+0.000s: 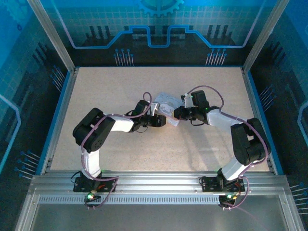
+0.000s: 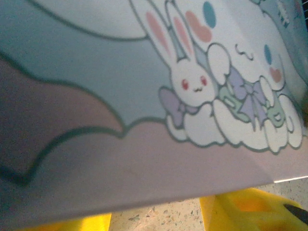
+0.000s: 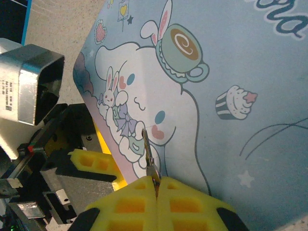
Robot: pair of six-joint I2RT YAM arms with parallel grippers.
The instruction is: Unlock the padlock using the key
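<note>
My right gripper (image 3: 156, 185) is shut on the key (image 3: 148, 153). The key's thin metal blade sticks out of the yellow pads towards the printed lid of the pale blue tin box (image 3: 231, 72). In the top view the right gripper (image 1: 177, 115) and the left gripper (image 1: 162, 120) meet beside the tilted box (image 1: 166, 102). In the left wrist view the box (image 2: 144, 96) covers my left gripper's (image 2: 154, 216) fingertips. Its yellow fingers (image 2: 250, 211) stand apart with table between them. The padlock is hidden.
The left arm's wrist camera housing (image 3: 29, 82) and one of its yellow fingers (image 3: 91, 161) sit close to the box's corner. The speckled table (image 1: 120, 86) is ringed by a blue rim and metal posts (image 1: 50, 33).
</note>
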